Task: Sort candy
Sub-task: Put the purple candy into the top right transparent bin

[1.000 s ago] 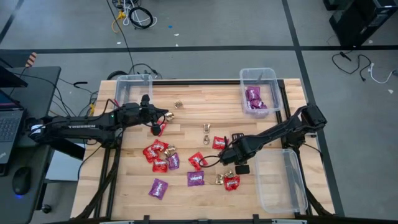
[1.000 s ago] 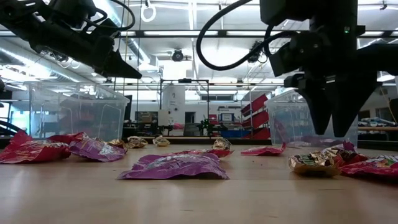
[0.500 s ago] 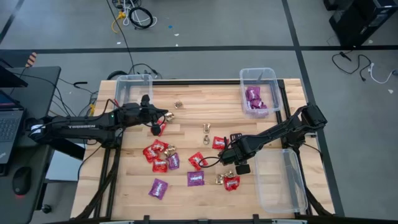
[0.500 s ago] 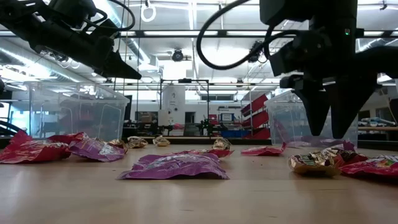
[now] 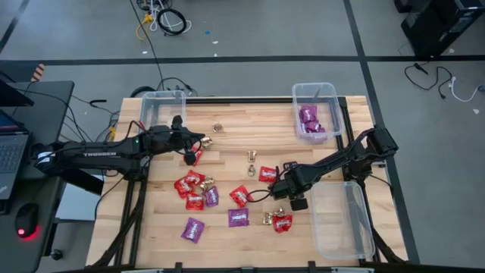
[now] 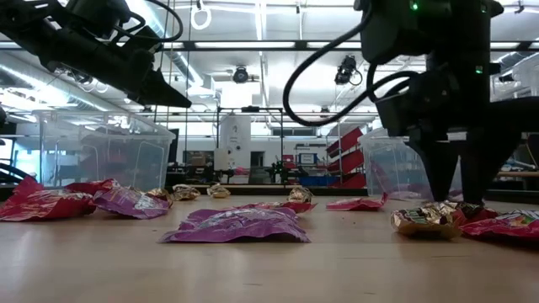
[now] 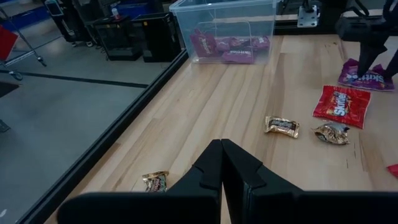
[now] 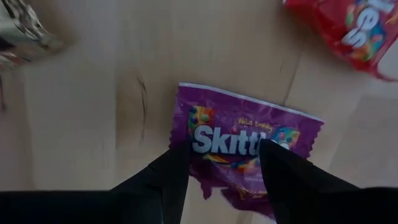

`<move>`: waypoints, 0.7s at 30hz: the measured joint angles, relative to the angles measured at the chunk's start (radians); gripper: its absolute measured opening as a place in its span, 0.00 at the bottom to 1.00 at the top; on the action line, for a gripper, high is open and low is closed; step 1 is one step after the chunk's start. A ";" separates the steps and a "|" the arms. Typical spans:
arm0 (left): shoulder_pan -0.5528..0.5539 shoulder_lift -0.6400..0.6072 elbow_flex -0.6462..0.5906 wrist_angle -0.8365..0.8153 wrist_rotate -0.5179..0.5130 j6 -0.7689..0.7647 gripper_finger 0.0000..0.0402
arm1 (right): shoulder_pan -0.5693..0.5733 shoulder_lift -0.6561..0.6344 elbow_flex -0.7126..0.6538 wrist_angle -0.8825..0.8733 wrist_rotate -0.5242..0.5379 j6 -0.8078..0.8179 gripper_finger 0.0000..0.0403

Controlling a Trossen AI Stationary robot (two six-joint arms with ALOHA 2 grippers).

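Note:
Candy lies scattered on the wooden table (image 5: 227,121): red packets (image 5: 186,184), purple packets (image 5: 193,228) and small gold pieces (image 5: 251,158). My right gripper (image 8: 221,149) points straight down, open, over a flat purple packet (image 8: 249,140) lying on the wood. Its two fingers stand over the packet's printed face, one toward each end. In the low view the right gripper (image 6: 461,200) reaches down to the packets at the right. My left gripper (image 7: 221,152) is shut on nothing, held well above the table's far left part, with a gold piece (image 7: 154,182) on the wood below it. My right gripper comes from above with its fingertips (image 8: 180,152) spread over the purple packet's face (image 8: 214,140). The packet lies flat on the table. Whether the tips touch it, I cannot tell.
A clear bin (image 5: 161,106) stands at the far left. Another bin (image 5: 327,95) at the far right holds purple packets. A third bin (image 5: 341,220) stands at the near right edge, beside my right gripper. A red packet (image 8: 354,28) and a gold piece (image 8: 22,31) lie near the purple packet.
My right gripper has gone down toward the purple packet, its fingers staying apart. In the low view its tips have sunk from well above the packets to their level. The candy has not moved.

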 joint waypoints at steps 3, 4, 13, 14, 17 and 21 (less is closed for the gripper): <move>0.000 0.000 0.000 0.000 0.000 0.000 0.02 | -0.005 0.000 -0.005 0.000 -0.002 0.001 0.45; 0.000 0.000 0.000 0.000 0.000 0.000 0.02 | -0.007 0.000 -0.007 0.000 -0.002 0.000 0.45; 0.000 0.000 0.000 -0.002 0.000 0.000 0.02 | -0.028 0.000 -0.008 0.005 -0.002 -0.018 0.31; 0.000 0.000 0.000 -0.002 0.000 0.000 0.02 | -0.030 0.000 -0.008 0.005 -0.002 -0.018 0.29; 0.000 0.000 0.000 -0.002 0.000 0.000 0.02 | -0.035 0.000 -0.008 0.006 -0.003 -0.019 0.23; 0.000 0.000 0.000 -0.003 0.000 0.000 0.02 | -0.036 -0.001 -0.008 0.008 -0.004 -0.027 0.16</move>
